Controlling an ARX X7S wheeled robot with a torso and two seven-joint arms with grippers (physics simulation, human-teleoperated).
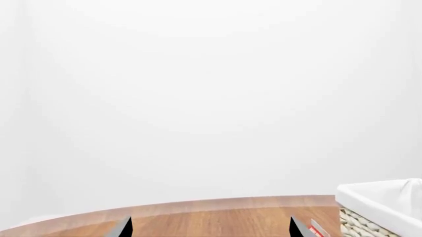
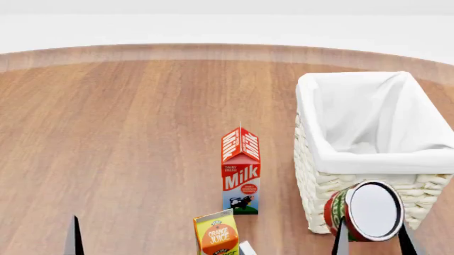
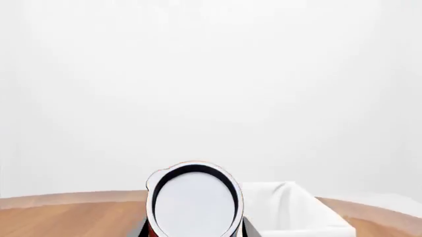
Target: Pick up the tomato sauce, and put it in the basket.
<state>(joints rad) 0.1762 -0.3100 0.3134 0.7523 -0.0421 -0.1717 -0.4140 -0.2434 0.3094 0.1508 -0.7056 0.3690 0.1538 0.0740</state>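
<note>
The right gripper (image 2: 372, 241) clamps the tomato sauce can (image 2: 365, 211) at the head view's lower right, before the basket (image 2: 369, 162). The left gripper (image 1: 211, 228) is spread open. A milk carton (image 2: 241, 170) and juice carton (image 2: 216, 234) stand lower centre on the wooden table (image 2: 127, 138); white walls behind.

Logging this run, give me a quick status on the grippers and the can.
Right gripper shut on the tomato can, lifted beside the basket, not yet over it. Left gripper open, empty. Milk carton stands clear.
</note>
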